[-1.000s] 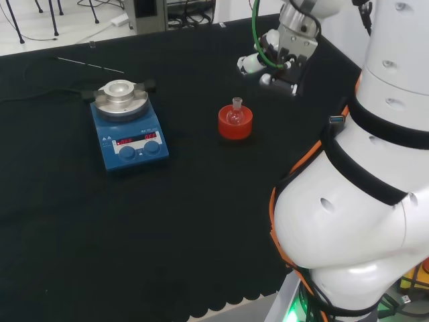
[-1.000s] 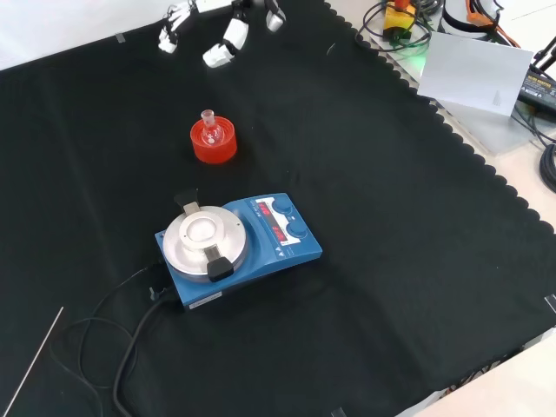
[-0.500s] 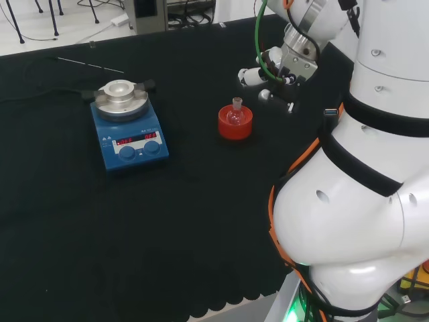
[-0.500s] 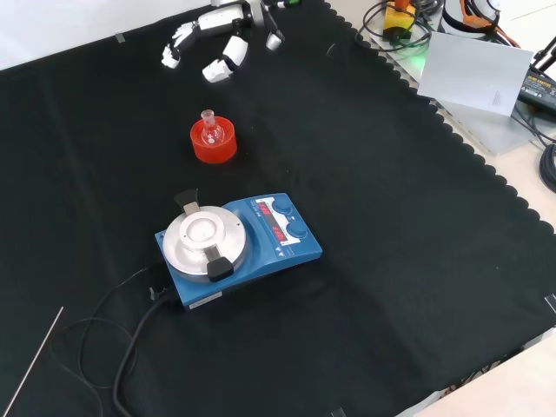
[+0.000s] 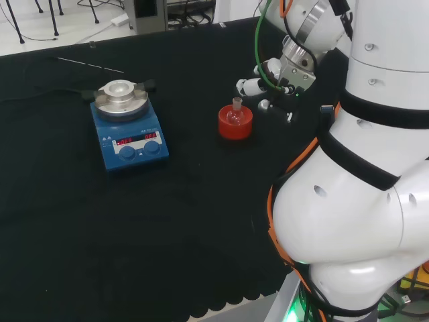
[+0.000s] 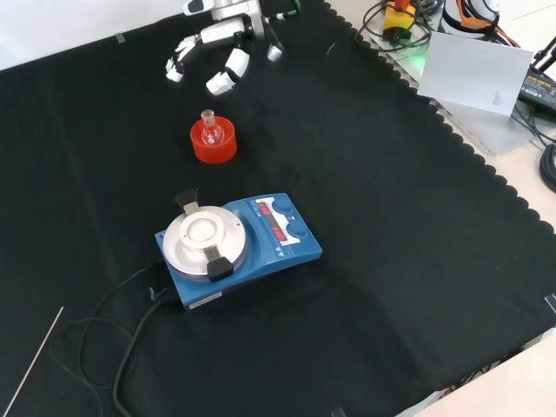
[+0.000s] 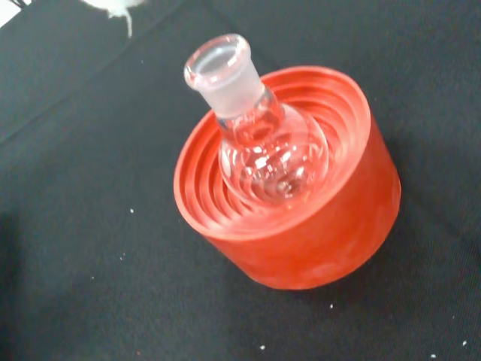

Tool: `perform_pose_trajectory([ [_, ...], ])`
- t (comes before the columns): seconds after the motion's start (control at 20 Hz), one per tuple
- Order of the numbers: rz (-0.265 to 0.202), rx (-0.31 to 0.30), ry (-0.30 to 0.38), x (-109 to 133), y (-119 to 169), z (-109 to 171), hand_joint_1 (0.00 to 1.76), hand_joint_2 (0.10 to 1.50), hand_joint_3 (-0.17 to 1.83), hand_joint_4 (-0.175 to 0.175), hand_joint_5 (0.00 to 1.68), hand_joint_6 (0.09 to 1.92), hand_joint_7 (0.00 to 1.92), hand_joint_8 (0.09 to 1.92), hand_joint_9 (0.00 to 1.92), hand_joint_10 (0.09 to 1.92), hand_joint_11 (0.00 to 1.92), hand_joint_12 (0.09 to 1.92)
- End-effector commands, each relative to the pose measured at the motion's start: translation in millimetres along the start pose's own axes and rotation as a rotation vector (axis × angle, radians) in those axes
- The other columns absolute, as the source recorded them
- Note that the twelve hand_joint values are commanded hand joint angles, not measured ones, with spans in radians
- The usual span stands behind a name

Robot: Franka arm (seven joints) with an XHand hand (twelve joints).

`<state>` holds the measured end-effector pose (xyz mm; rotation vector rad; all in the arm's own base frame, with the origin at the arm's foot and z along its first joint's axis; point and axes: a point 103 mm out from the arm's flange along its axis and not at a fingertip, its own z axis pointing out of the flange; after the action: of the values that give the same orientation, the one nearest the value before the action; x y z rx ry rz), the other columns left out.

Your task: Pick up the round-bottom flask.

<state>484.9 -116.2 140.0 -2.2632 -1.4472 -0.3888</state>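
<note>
A small clear round-bottom flask (image 5: pixel 235 114) (image 6: pixel 208 130) (image 7: pixel 263 147) sits upright in a red ribbed ring stand (image 5: pixel 235 125) (image 6: pixel 214 147) (image 7: pixel 316 233) on the black cloth. The hand (image 5: pixel 271 80) (image 6: pixel 221 43) hovers just right of the flask in the head view, above it in the front view. Its fingers (image 6: pixel 217 81) are spread and relaxed, holding nothing, and do not touch the flask. The wrist view looks straight at the flask and stand from close by.
A blue hotplate stirrer (image 5: pixel 127 134) (image 6: pixel 236 246) with a round metal top stands left of the flask in the head view. Its black cable (image 6: pixel 122 347) trails over the cloth. A thin rod (image 5: pixel 90 65) lies farther back.
The hand has come down and closer to the flask, its fingers staying spread. The flask and stand have not moved.
</note>
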Motion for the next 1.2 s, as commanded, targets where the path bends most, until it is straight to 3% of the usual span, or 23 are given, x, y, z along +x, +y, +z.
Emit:
perform_pose_trajectory([
  [0.05,-0.024,0.005,0.013,-2.5,5.8,12.9,0.69,0.68,0.6,-0.025,0.5,0.09,0.13,0.57,0.26,0.64,0.0,1.11],
  [0.7,-0.038,0.006,0.003,-5.7,15.6,41.0,0.75,0.66,0.58,-0.012,0.52,0.09,0.12,0.56,0.27,0.64,0.0,1.1],
  [1.2,-0.035,-0.007,-0.007,-11.3,18.2,45.7,0.77,0.66,0.58,-0.009,0.55,0.09,0.13,0.56,0.28,0.63,0.0,1.11],
])
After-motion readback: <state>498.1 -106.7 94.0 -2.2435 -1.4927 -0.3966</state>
